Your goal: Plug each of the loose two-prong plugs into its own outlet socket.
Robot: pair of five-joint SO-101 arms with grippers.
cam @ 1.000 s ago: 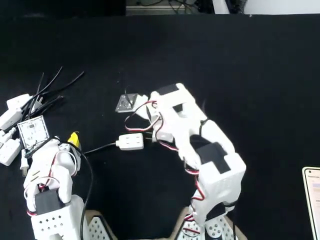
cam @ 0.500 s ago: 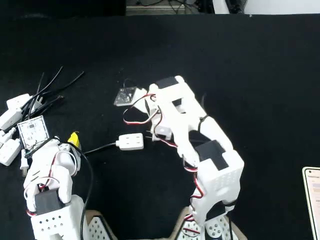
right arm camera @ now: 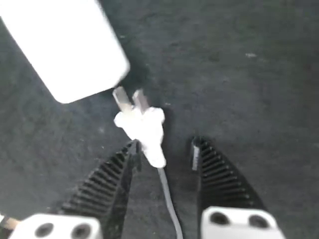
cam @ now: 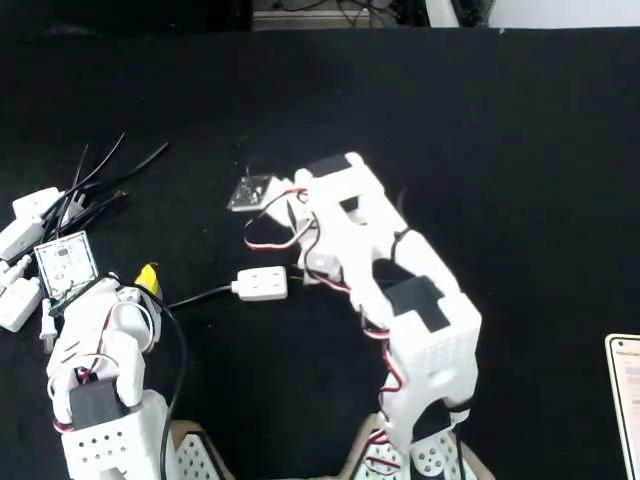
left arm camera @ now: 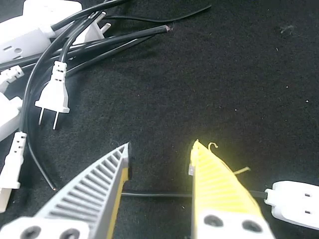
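Two tools, both part open.
the right tool point(right arm camera: 163, 143) straddles a plug point(right arm camera: 142, 124), prongs right by the outlet socket point(right arm camera: 65, 45); left tool point(left arm camera: 161, 144) over a black cord point(left arm camera: 154, 194).

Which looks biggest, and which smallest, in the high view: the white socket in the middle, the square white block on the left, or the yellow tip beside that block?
1. square white block
2. white socket: about as long, but narrower
3. yellow tip: clearly the smallest

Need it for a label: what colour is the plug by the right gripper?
White plug, best in the right wrist view.
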